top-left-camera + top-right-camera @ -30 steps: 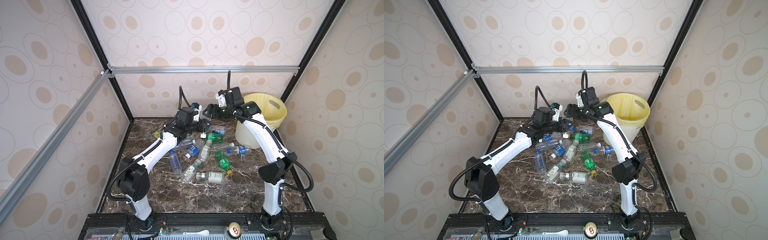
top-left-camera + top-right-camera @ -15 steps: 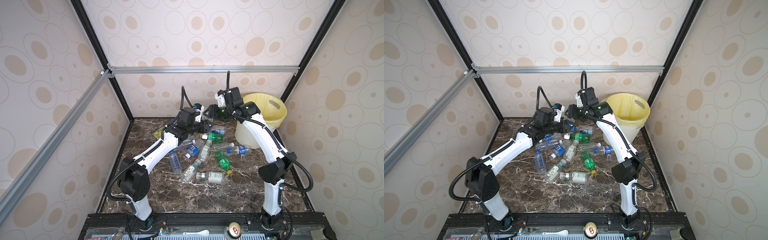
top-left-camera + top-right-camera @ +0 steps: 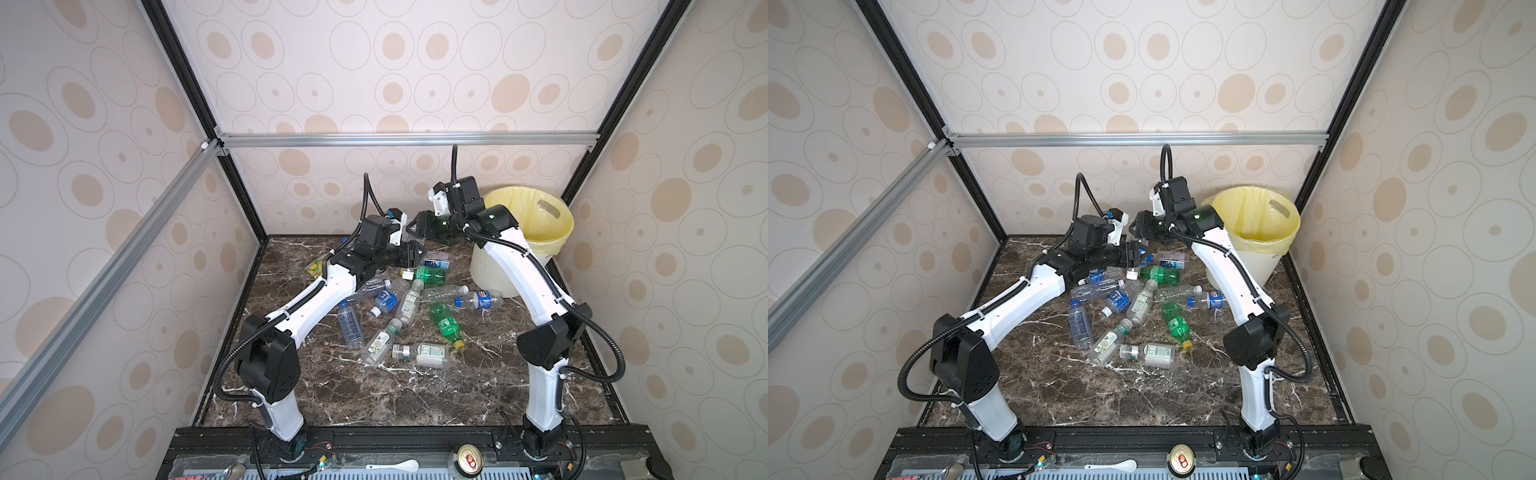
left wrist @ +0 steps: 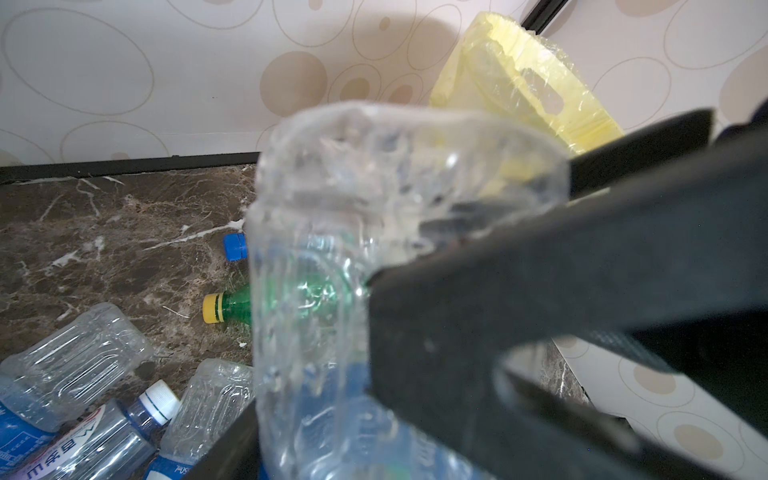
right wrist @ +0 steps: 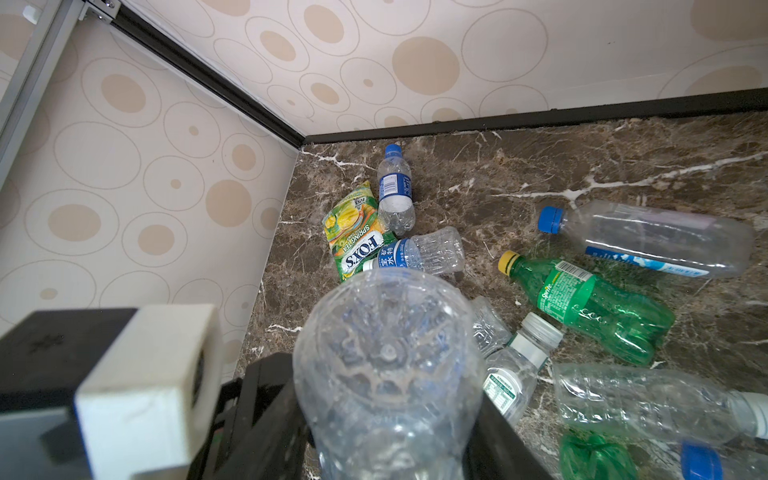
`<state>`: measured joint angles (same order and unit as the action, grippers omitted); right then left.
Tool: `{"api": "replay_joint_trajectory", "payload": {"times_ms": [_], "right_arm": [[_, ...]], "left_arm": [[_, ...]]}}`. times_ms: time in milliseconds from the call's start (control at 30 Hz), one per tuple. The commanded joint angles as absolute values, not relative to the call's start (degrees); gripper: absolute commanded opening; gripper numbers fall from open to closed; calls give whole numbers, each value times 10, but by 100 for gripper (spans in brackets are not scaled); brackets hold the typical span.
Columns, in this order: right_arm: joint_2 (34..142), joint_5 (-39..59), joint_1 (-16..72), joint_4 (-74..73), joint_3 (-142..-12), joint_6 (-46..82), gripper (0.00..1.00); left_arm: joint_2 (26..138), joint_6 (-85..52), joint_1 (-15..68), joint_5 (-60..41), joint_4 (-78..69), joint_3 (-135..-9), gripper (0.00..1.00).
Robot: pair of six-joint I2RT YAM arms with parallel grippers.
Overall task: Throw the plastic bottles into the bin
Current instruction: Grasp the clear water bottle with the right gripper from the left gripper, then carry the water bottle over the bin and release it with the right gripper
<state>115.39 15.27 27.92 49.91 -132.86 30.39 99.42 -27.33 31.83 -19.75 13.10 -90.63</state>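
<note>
The right gripper (image 3: 419,227) has brought its jaws in and now pinches the clear bottle (image 5: 386,374), mid-frame in both top views, just left of the bin (image 3: 490,272). The left gripper (image 3: 411,254) brackets the same bottle, but I can't tell whether it's actually gripping.

In the left wrist view the clear bottle (image 4: 324,257) stands so near that it is blurred, and the lower edge cuts it off. It hides most of a green bottle (image 4: 237,305) and, with a black finger (image 4: 540,311), part of the bin (image 4: 519,83). In both top views the left claw (image 3: 410,255) and right claw (image 3: 420,226) are too small to show how their jaws stand. Whether the left claw presses the clear bottle cannot be told.
</note>
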Motion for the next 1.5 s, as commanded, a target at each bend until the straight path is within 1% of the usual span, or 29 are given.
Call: {"api": "replay_joint_trajectory", "payload": {"times_ms": [0, 100, 200, 367, 400, 633, 800, 900, 967, 1033, 1233, 1333, 1400, 1467], "right_arm": [[1142, 142, 274, 488, -1321, 295, 40], [1138, 136, 268, 486, -1321, 291, 38], [1137, 132, 259, 488, -1321, 287, 38], [1135, 119, 242, 494, -1332, 281, 38], [1134, 115, 239, 495, -1334, 278, 38], [1120, 87, 216, 504, -1359, 259, 37], [1093, 42, 199, 504, -1388, 232, 37], [1076, 11, 188, 500, -1407, 206, 37], [1063, -21, 182, 497, -1419, 186, 36], [1045, -66, 181, 489, -1422, 166, 34], [992, -184, 178, 412, -1388, 77, 34], [982, -240, 178, 376, -1386, 34, 31], [979, -264, 172, 349, -1376, 15, 31], [985, -264, 163, 332, -1370, 15, 31]], "left_arm": [[982, -258, 325, -220, 126, -947, 74], [983, -258, 324, -218, 130, -951, 79], [982, -260, 325, -215, 134, -950, 83], [976, -262, 325, -216, 139, -944, 98], [976, -261, 324, -214, 142, -946, 99], [984, -256, 326, -203, 164, -981, 99], [1007, -275, 330, -196, 177, -1047, 99], [1034, -267, 338, -197, 200, -1114, 99], [1054, -269, 342, -196, 212, -1162, 99], [1063, -283, 344, -198, 202, -1182, 99], [1098, -292, 369, -210, 204, -1249, 99], [1112, -292, 378, -216, 214, -1270, 99], [1114, -291, 382, -215, 213, -1271, 99], [1112, -286, 382, -212, 217, -1270, 99]]}}
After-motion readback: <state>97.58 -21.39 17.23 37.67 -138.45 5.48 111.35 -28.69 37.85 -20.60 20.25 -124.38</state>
